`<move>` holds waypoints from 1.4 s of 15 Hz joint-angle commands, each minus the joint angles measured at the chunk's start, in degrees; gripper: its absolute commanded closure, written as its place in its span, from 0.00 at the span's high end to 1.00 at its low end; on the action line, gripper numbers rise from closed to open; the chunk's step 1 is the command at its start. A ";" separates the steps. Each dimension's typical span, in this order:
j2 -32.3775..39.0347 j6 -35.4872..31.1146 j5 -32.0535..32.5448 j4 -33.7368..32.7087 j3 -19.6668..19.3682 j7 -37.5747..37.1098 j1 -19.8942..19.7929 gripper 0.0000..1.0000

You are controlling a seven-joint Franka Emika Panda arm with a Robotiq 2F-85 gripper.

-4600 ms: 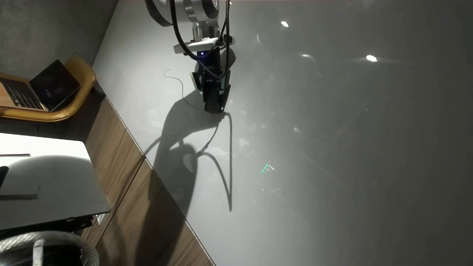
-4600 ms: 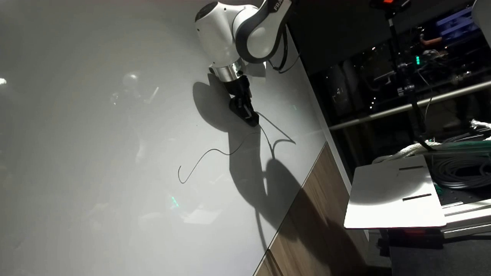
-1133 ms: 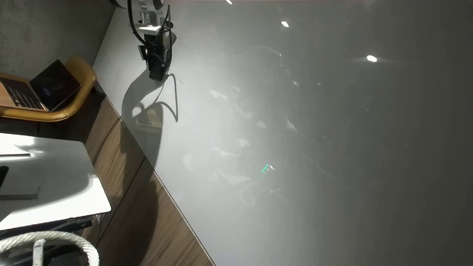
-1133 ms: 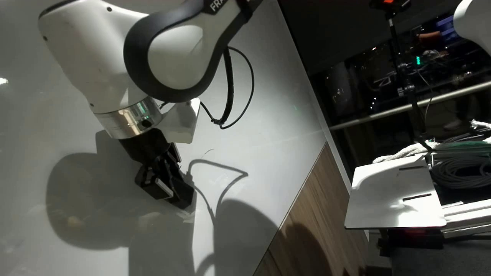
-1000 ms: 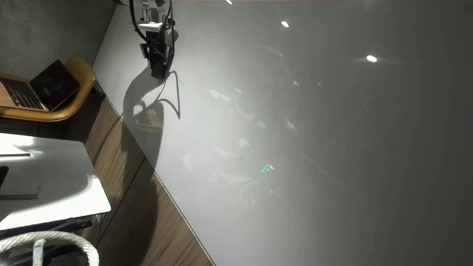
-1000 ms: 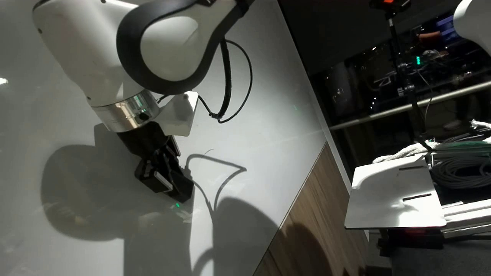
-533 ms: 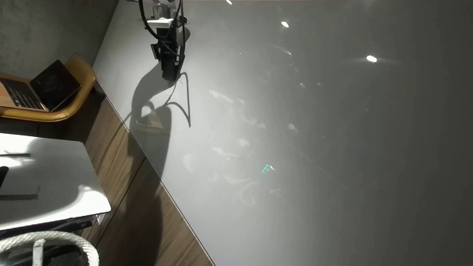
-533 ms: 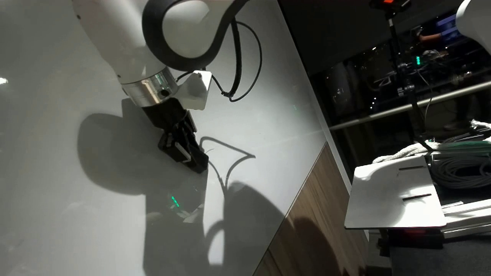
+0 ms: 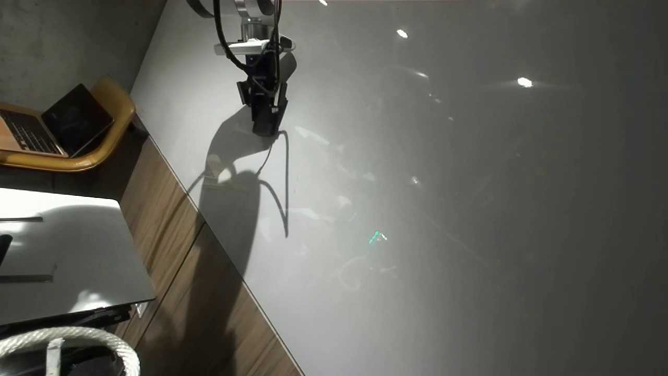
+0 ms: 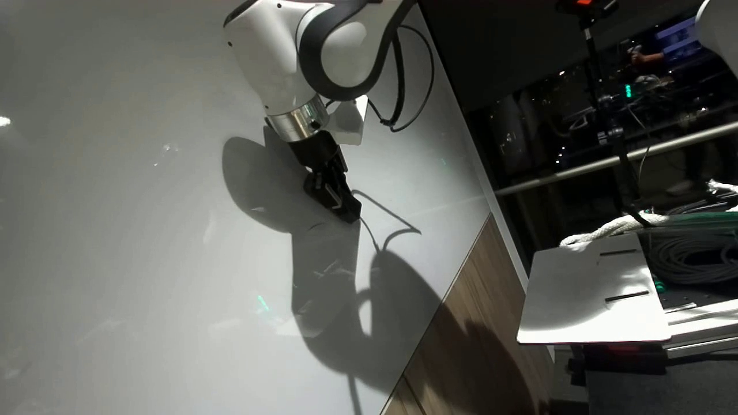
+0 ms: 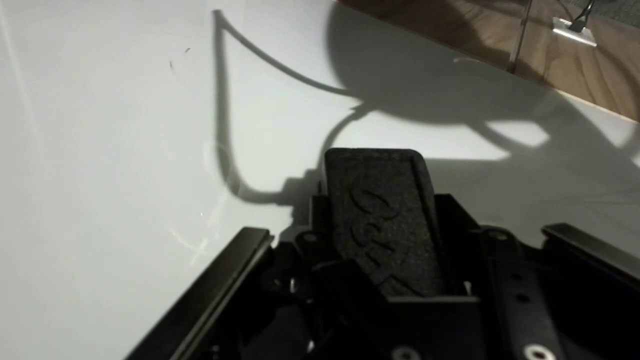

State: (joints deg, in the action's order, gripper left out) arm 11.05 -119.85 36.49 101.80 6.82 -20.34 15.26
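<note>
A dark grey block with raised lettering (image 11: 377, 210), like a board eraser, is clamped between the black fingers of my gripper (image 9: 263, 107). In the wrist view its far end sticks out past the fingertips. In an exterior view the block's end (image 10: 349, 211) reaches down to the glossy white surface (image 10: 173, 259); whether it touches cannot be made out. A short dark curved mark (image 10: 316, 226) lies on the surface just beside the gripper, inside the arm's shadow. Tiny dark specks (image 11: 187, 50) show ahead in the wrist view, and faint pale smears (image 9: 311, 136) lie nearby.
Wood panels (image 9: 177, 250) border the white surface. Beyond them are a grey plate (image 10: 594, 294), thick white rope (image 9: 104, 337), and a laptop (image 9: 78, 122) on a tan chair (image 9: 112, 104). A cable (image 10: 429, 86) loops from the arm. Bright reflections (image 9: 524, 82) dot the surface.
A long wavy dark line seen several seconds ago is gone except for a short piece. Over the last second my gripper has moved right in both exterior views, still holding the block.
</note>
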 commanded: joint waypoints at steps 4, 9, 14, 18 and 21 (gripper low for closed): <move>2.45 -13.68 2.44 8.67 0.63 -4.55 0.26 0.30; 3.71 -12.72 6.75 4.54 -0.29 -2.95 1.78 0.30; 1.26 -8.88 7.22 1.95 0.47 -2.28 1.89 0.30; 3.89 -7.50 7.07 -2.69 1.74 -2.71 2.70 0.30; 7.83 -7.62 7.00 -6.25 2.79 -3.59 4.32 0.30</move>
State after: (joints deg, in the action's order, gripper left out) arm 13.10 -126.14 42.20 103.05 8.68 -24.21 18.48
